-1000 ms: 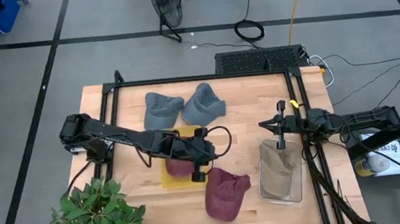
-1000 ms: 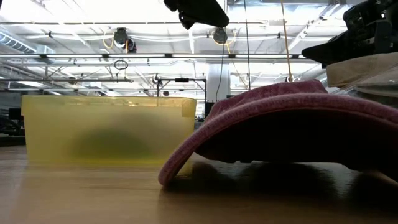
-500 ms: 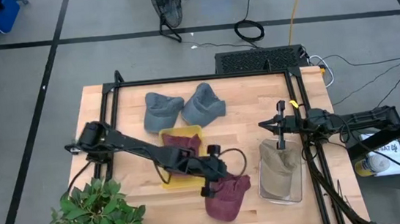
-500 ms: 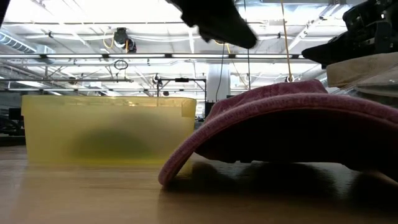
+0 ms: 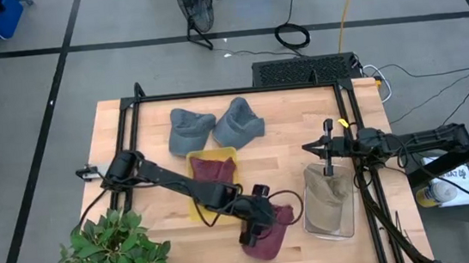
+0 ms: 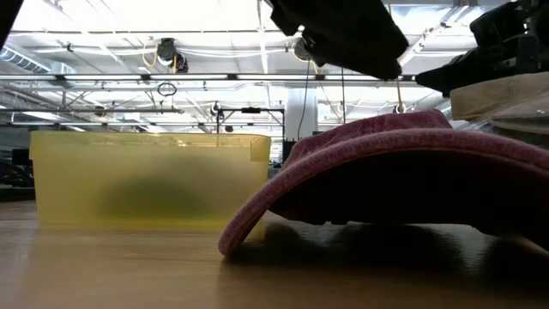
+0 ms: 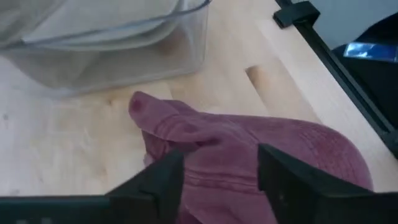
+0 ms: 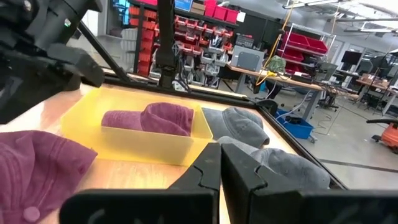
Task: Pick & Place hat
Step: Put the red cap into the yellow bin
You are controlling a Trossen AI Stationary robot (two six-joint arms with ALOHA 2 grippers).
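Note:
A maroon hat (image 5: 267,240) lies on its brim on the wooden table near the front edge; it also shows in the low view (image 6: 403,163). My left gripper (image 5: 263,222) hovers open just above it, a finger on either side of the crown (image 7: 249,149), touching nothing. A second maroon hat (image 5: 211,170) lies in the yellow bin (image 5: 197,211). My right gripper (image 5: 309,148) is shut and empty, held above the far edge of the clear bin (image 5: 313,227), which holds a tan hat (image 5: 326,190).
Two grey hats (image 5: 191,129) (image 5: 239,122) lie on the table's far side. A green plant (image 5: 112,251) stands at the near left corner. A black frame (image 5: 129,116) runs along the table's edges. Bare wood lies between the yellow bin and the clear bin.
My left gripper has gone from above the yellow bin toward the table's near right, to above the loose maroon hat, uncovering the hat in the bin. The hats and my right arm have kept still.

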